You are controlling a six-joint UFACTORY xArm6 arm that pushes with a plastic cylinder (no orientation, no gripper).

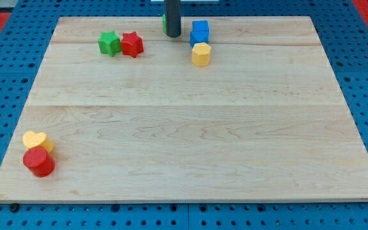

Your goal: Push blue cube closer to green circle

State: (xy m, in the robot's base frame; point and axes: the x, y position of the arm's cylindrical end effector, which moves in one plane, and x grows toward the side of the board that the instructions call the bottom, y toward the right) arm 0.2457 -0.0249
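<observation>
The blue cube (pixel 199 31) sits near the view's top, a little right of centre. Another blue block touches its lower side, and a yellow hexagon block touches that block. My dark rod comes down from the top edge and my tip (pixel 172 35) rests just left of the blue cube, with a small gap between them. A green block (pixel 164 23) is almost wholly hidden behind the rod; only a thin green sliver shows at the rod's left edge, so its shape cannot be made out.
A green star (pixel 109 43) and a red star (pixel 132 44) touch each other at the upper left. A yellow heart (pixel 36 140) and a red cylinder (pixel 39 161) lie together at the lower left corner of the wooden board (pixel 190 128).
</observation>
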